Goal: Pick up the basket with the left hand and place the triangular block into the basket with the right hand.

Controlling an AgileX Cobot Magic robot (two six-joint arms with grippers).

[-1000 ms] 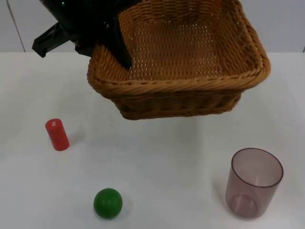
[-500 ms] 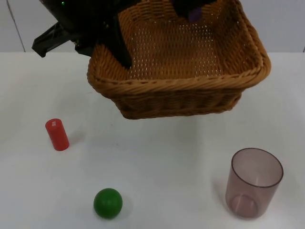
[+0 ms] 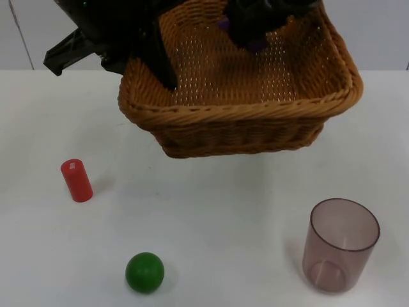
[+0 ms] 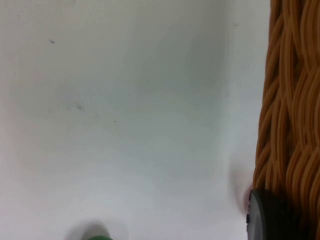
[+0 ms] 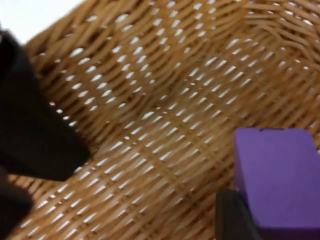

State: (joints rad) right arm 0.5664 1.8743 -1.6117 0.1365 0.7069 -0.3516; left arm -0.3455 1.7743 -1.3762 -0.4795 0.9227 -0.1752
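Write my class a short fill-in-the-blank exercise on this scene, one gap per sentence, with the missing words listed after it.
1. The left gripper holds the wicker basket by its rim, lifted above the ____.
2. The right gripper, above the basket's floor, is shut on a block coloured ____.
3. The ball near the table's front edge is ____.
4. The red cylinder on the table stands ____.

Missing words: table; purple; green; upright

red cylinder (image 3: 77, 180) upright on white table (image 3: 217, 217); green ball (image 3: 144, 272), translucent cup (image 3: 340, 245) upright
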